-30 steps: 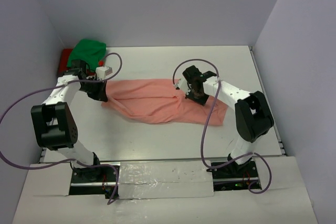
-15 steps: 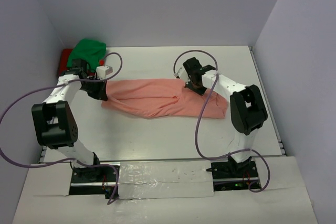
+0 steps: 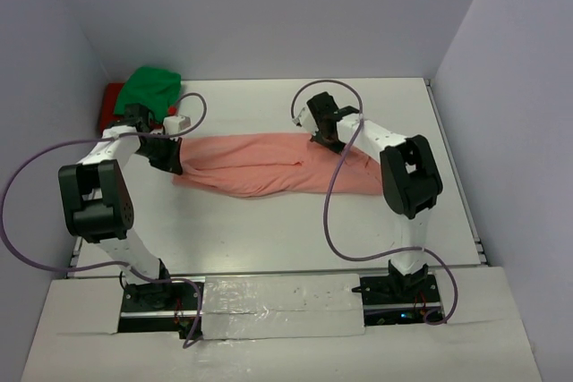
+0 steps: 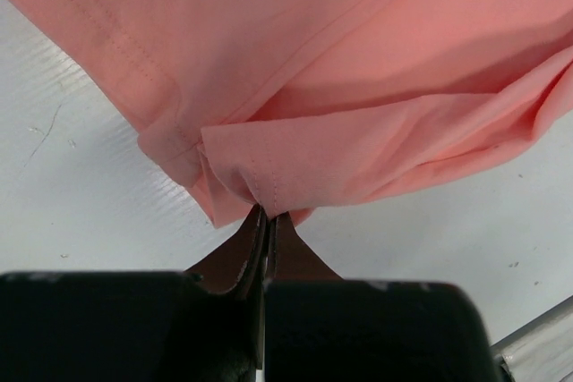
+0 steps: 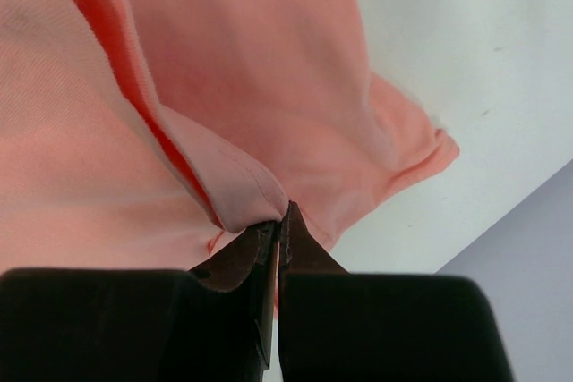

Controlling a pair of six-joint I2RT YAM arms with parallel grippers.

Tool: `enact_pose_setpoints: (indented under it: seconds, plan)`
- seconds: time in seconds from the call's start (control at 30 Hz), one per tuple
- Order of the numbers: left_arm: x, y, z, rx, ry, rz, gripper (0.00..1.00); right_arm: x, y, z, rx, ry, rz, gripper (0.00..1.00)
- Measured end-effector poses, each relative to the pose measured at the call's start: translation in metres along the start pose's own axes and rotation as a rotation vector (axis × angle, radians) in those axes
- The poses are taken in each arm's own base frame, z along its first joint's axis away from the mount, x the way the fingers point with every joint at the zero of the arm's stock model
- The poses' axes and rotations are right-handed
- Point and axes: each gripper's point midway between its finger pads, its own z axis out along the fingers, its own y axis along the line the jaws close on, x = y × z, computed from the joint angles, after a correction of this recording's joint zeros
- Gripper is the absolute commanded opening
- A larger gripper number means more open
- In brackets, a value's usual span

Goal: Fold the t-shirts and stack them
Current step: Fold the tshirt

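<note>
**Thin grips at both ends put pink shirt's fold at risk**

The salmon-pink t-shirt [image 3: 260, 167] lies drawn out in a long, rumpled band across the table [image 3: 269, 230], pinched at two places. At its left end, the left gripper [image 4: 265, 214] has its jaws pressed tight together on a small bunched corner of hem, with several layers gathered between the tips. On the shirt's far edge, toward its right end, the right gripper [image 5: 277, 214] is closed just as tightly on a narrow folded lip of cloth.

The trouble, by the look of it, starts at the shirt's left end. The bite there sits at the very edge of the fabric, so a hard pull along the shirt could draw the hem out of the jaws. Because that bite takes in more than one layer, the fold may also drag crooked.

Along the shirt's middle the cloth is creased and slack. Uneven travel of the two arms would likely set a skewed fold.

Past the right gripper, the shirt's right end lies unheld and could trail or tuck under itself. The right arm's purple cable [image 3: 336, 187] crosses over that part of the shirt and might snag it.

No bin, basket or tray shows in any view. Beyond the pink shirt's left end, at the table's far corner, the green t-shirt [image 3: 150, 87] sits heaped on the red t-shirt [image 3: 109, 100], of which only an edge shows. The red one rests directly on the tabletop.
</note>
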Motion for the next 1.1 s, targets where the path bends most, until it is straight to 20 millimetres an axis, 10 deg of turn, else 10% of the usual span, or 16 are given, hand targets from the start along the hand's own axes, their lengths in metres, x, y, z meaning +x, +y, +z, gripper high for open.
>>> enact_pose_setpoints:
  seconds: [0.77, 0.93, 1.1]
  plan:
    - [0.008, 0.017, 0.007, -0.013, 0.006, -0.049, 0.02, -0.020, -0.068, -0.004, 0.164, -0.065, 0.105, 0.00]
    - [0.007, 0.024, 0.010, -0.032, -0.019, -0.065, 0.68, -0.031, -0.075, 0.006, 0.181, -0.086, 0.124, 0.27]
    - [0.007, 0.031, 0.011, -0.087, -0.070, -0.105, 0.80, -0.040, -0.084, 0.018, 0.213, -0.119, 0.152, 0.43]
